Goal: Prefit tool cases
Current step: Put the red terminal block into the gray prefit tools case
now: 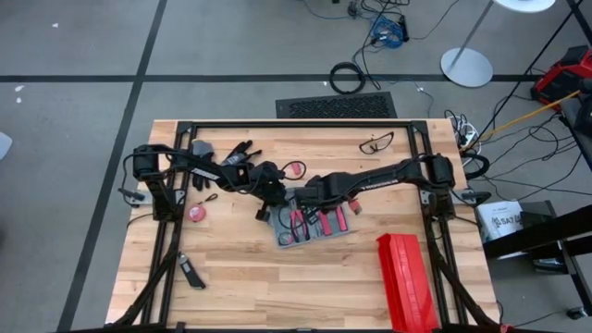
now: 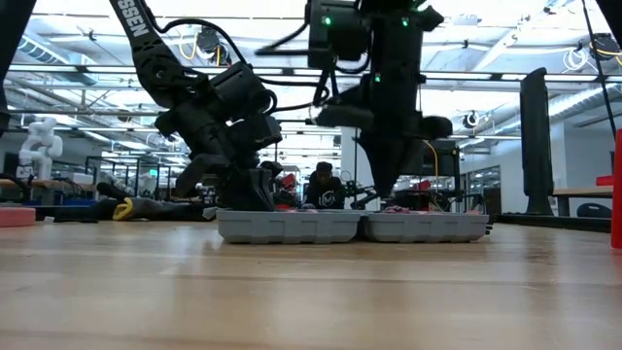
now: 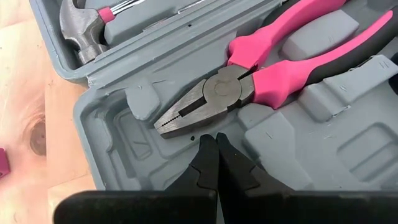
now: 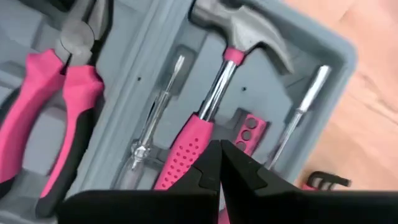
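Grey floor (image 1: pixel 231 46), dark tape lines (image 1: pixel 185 79); bright ceiling lights (image 2: pixel 505 58)

"SSEN" on upper arm (image 2: pixel 136 29)

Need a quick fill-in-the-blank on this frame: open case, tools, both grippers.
1. The tool case lies ____ on the table, tools showing.
2. The pliers have ____ handles.
3. The left gripper is ____, its tips just short of the pliers' nose.
4. The right gripper, shut, is over the handle of the ____.

Missing words: open; pink; shut; hammer
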Robot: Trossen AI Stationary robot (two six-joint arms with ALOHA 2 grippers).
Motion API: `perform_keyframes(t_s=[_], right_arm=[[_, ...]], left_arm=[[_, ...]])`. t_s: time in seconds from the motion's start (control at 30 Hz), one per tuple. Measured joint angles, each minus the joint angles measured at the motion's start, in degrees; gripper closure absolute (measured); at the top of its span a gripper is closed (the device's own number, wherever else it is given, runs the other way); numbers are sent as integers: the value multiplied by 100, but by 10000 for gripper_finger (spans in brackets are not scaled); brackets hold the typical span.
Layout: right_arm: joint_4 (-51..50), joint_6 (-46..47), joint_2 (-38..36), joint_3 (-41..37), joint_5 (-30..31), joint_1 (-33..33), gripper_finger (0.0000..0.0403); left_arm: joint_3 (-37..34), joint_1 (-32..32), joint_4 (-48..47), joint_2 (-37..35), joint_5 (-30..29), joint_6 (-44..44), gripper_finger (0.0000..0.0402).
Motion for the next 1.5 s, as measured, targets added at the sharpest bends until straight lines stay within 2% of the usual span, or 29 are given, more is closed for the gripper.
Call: perform_keyframes(t_s=[0.23, 0.4, 0.6, 0.77, 1.0, 1.13, 1.27, 1.37, 1.5], right_arm=[[373, 297, -3, -578, -219, 24, 403], [442, 228, -37, -525, -318, 22, 403], [176, 76, -165, -19, 350, 61, 403], [-27, 197, 78, -28, 390, 60, 403], [212, 173, 443, -37, 322, 85, 403], [199, 192, 299, 103, 695, 166, 403], [-574, 504, 127, 323, 946, 253, 403], [-896, 712, 146, 310, 971, 293, 403], [-717, 750, 188, 179, 873, 286, 403]], left_arm=[[0, 0, 0, 0, 2, 0, 402], [0, -2, 4, 0, 10, 0, 401], [0, -2, -2, 0, 14, 0, 402], [0, -2, -2, 0, 13, -2, 402], [-1, -2, -6, 0, 13, -2, 401], [-2, -2, -27, 0, 15, -2, 401], [-2, -2, -28, 0, 15, -11, 402], [-2, -2, -26, 0, 14, -10, 401], [-2, -2, -26, 0, 15, -9, 401]])
